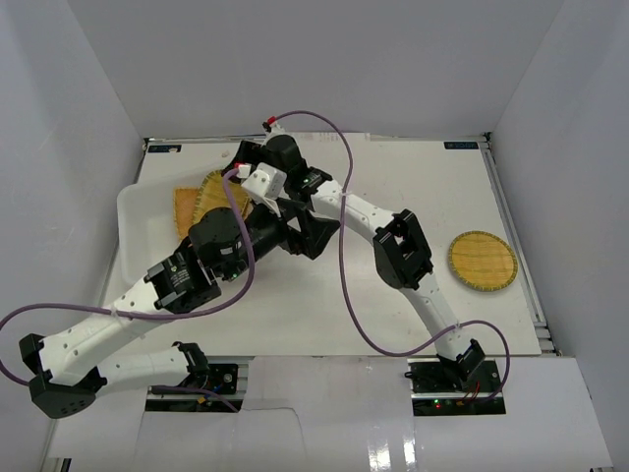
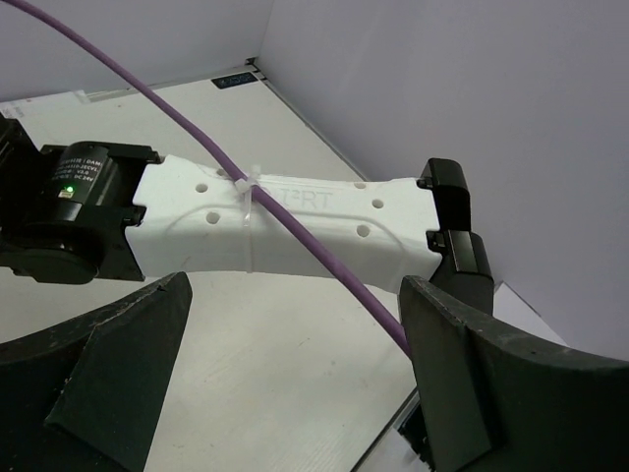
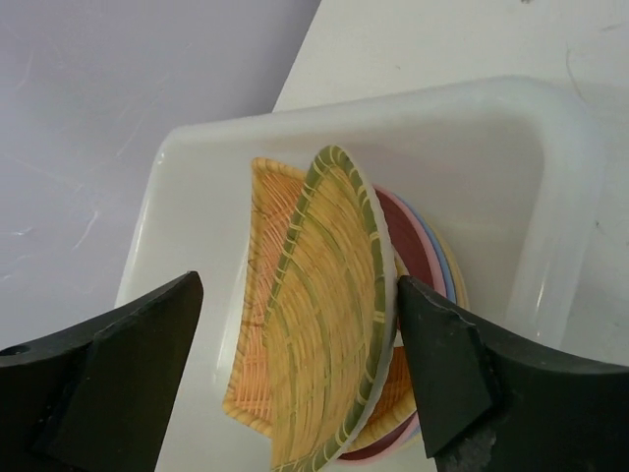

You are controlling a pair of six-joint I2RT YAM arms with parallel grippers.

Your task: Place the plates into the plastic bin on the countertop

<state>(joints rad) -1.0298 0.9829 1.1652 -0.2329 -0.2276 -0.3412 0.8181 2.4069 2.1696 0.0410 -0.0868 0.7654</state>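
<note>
The plastic bin (image 3: pixel 550 197) holds a stack of round plates (image 3: pixel 438 258), showing only dark red, pink, blue and cream edges. On the stack lies a wicker dish (image 3: pixel 254 295), and a second wicker dish (image 3: pixel 329 324) leans on it, tilted on edge. My right gripper (image 3: pixel 300 344) hangs open over the bin, jaws wide either side of the tilted dish, whose rim is against the right finger. In the top view the bin (image 1: pixel 138 211) is at the far left, and a round wicker dish (image 1: pixel 483 262) lies on the countertop (image 1: pixel 393 324) at the right. My left gripper (image 2: pixel 295 374) is open and holds nothing.
The right arm's white link (image 2: pixel 295 221) and a purple cable (image 2: pixel 246 182) cross just in front of the left gripper. In the top view both arms overlap near the bin (image 1: pixel 285 221). White walls enclose the countertop on three sides.
</note>
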